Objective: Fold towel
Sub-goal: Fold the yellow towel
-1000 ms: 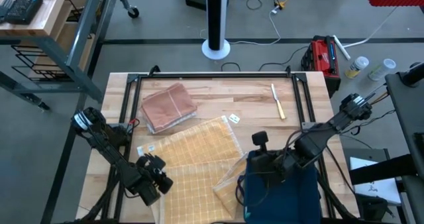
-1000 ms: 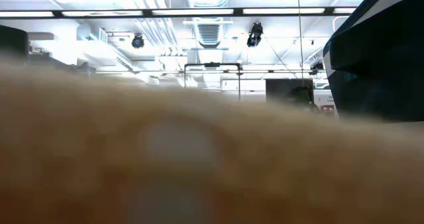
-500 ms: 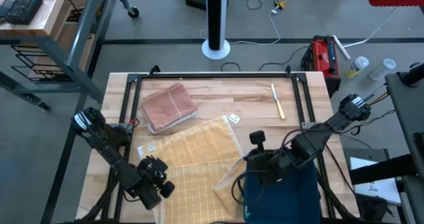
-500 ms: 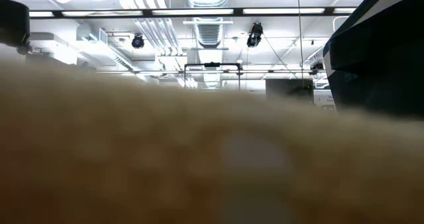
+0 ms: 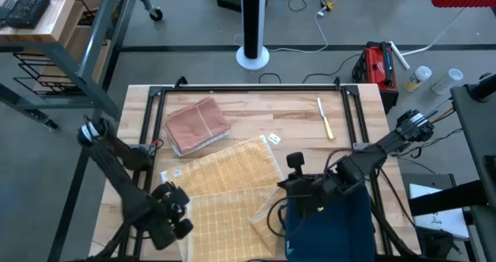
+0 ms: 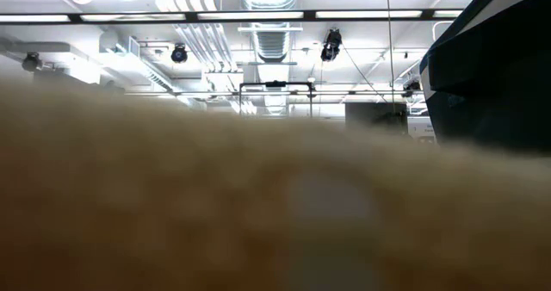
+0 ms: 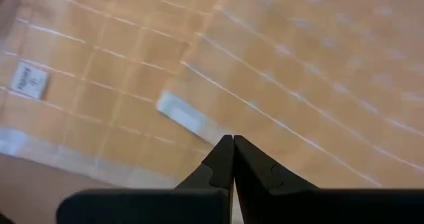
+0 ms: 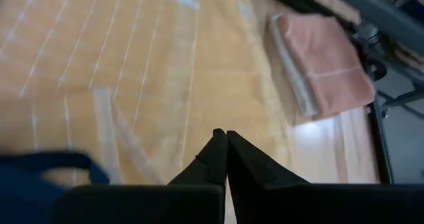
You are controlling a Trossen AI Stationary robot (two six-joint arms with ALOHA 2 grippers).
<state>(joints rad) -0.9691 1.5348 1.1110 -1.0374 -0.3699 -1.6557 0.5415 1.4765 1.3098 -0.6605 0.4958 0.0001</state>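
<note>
A yellow-orange towel (image 5: 232, 184) with white grid lines lies spread on the wooden table, with a fold raised along its right side. In the low view it is a blurred mass (image 6: 258, 213). My left gripper (image 5: 177, 212) hangs shut above the towel's near-left part; in its wrist view the shut tips (image 7: 233, 139) stand over flat cloth (image 7: 298, 71) with none between them. My right gripper (image 5: 285, 194) hovers shut above the towel's right side (image 8: 132, 65), its tips (image 8: 222, 132) holding nothing.
A folded pink towel (image 5: 198, 126) lies at the far left, and shows in the right wrist view (image 8: 324, 58). A dark blue bin stands at the near right under the right arm. A knife (image 5: 325, 118) lies far right. Small tags (image 5: 273, 139) lie by the towel. A black frame (image 5: 248, 89) borders the table.
My left gripper has risen above the towel's near-left part and drifted a little toward the near-left corner. My right gripper has moved slightly toward the table's left, over the towel. In the low view the towel's blurred bulk has changed shape, then stayed still.
</note>
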